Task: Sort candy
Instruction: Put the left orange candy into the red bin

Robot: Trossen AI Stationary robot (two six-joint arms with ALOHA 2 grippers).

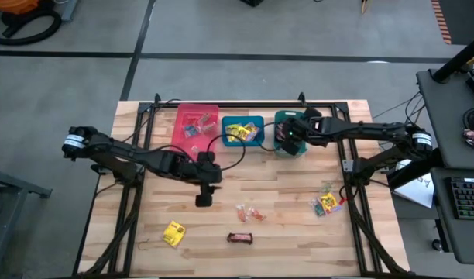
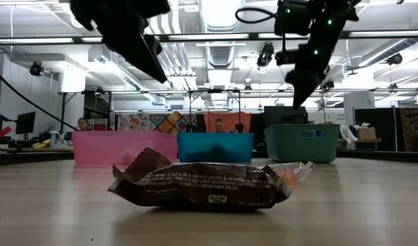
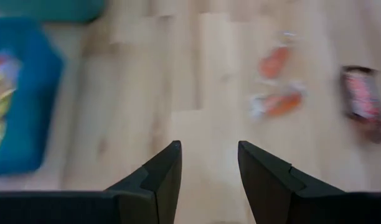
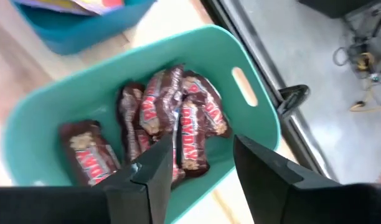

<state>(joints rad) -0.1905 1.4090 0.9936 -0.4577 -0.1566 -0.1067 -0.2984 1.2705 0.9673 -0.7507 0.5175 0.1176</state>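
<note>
Nearest the front edge of the pale plank tabletop [image 1: 283,256]: a dark brown-red bar [image 1: 239,238] in crinkled glossy wrap, lying flat, with a yellow square packet [image 1: 173,232] off to its left. A little farther in, two small orange clear-wrapped pieces [image 1: 250,212], twisted at the ends, and toward the right rail a loose heap of yellow and clear-wrapped candy [image 1: 328,203]. Above mid-table, well apart from any sweet, the left claw [image 1: 204,200] on a long, low-reaching dark arm, fingers spread and empty, pointed down toward bare wood. Farther back, the right claw [image 1: 286,139] at the end of an arm stretched in from the right, poised directly over the teal bin [image 4: 253,127], fingers parted, nothing gripped. Inside that smooth plastic bin, with its slotted handle: several brown-red bars [image 4: 172,124] piled and overlapping, lettering on several reading PAYDAY. Beside it the blue bin [image 1: 243,130] holding yellow packets, then the pink bin [image 1: 197,124] with a few small clear-wrapped pieces, contents too small to tell apart. From table height, all three bin interiors hidden by their walls, and both arms cut off by the upper edge.
</note>
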